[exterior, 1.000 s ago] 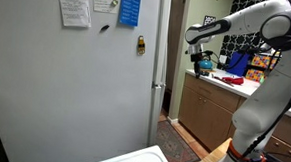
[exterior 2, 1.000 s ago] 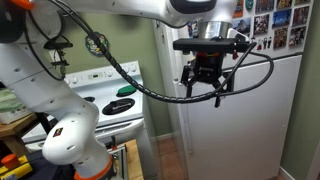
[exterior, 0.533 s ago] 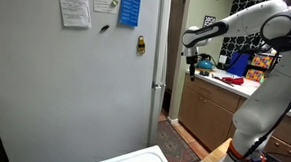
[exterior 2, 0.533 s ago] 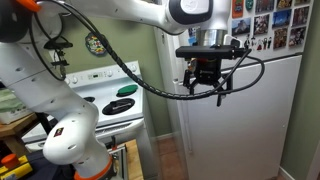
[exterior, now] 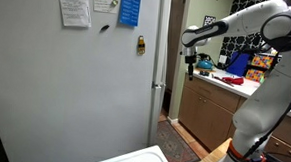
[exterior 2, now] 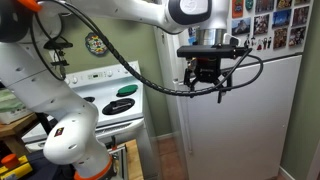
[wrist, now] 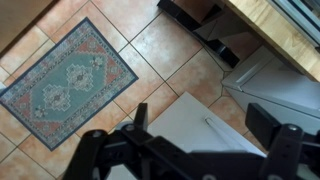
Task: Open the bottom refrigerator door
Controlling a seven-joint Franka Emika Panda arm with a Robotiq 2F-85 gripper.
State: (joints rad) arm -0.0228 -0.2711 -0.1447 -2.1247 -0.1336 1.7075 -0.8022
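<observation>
The jaws stand wide apart, holding nothing — the gripper [exterior 2: 204, 92] hangs in the air, fingers pointing down. In an exterior view the bottom refrigerator door [exterior: 75, 87] stands near it, not touching — a blue sheet [exterior: 129, 5] on the refrigerator's side. Beneath, in the wrist view, a patterned rug [wrist: 65, 80] lies on tiles.

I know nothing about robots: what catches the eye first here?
A big white robot arm dominates, its open tool hanging in the air beside the pale refrigerator door, not touching it. The refrigerator's side carries white papers and a blue sheet near the top. From the wrist, a patterned rug lies on the tiled floor.
</observation>
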